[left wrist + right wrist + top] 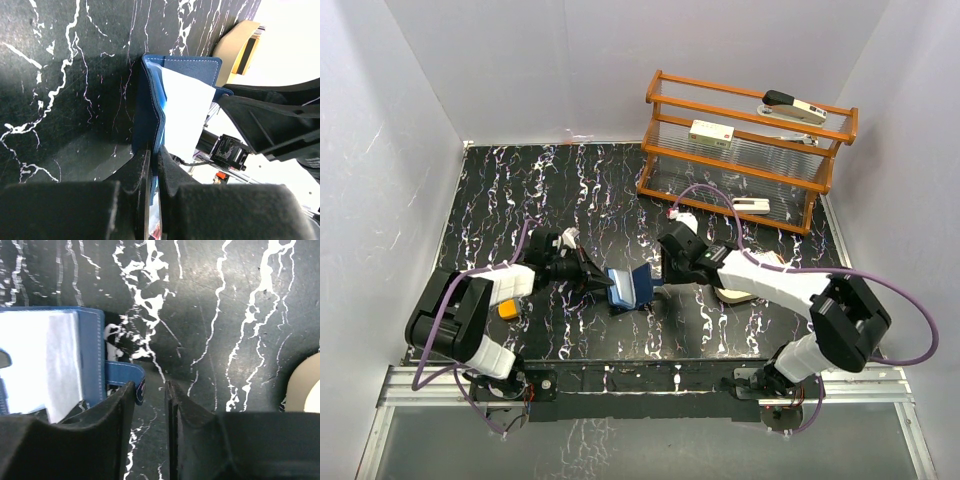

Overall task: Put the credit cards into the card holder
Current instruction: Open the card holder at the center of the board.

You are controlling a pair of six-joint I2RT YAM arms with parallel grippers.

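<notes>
- The card holder point(625, 288) stands propped open on the tabletop point(520, 190), between the two claws, with its navy outside showing.
- The left claw point(154, 159) is pressed together on the card holder's near edge. It pinches the navy cover and braces it upright.
- Something white and sheet-like lies against the card holder's inner face, and one corner juts past the cover's edge. I cannot tell whether it is the holder's own sleeve or a card, or how deep any card sits in a pocket.
- The right claw point(150, 390) is narrowly spread, with bare tabletop showing between its fingers and nothing pinched. It sits just beside the card holder's snap tab point(122, 375), on the side opposite the left claw.
- A beige tray point(307, 385) lies farther from the card holder on that same side.
- A small orange thing point(508, 310) lies well apart from the card holder on the left claw's side. It is too small to tell whether it is a card.
- The step in hand looks to be opening and steadying the card holder, with one claw bracing and the other free to work.
- Next, the right claw would likely move in to hold the open card holder while the left grip stays firm. The cover is floppy, so an off-line push could fold the card holder shut.
</notes>
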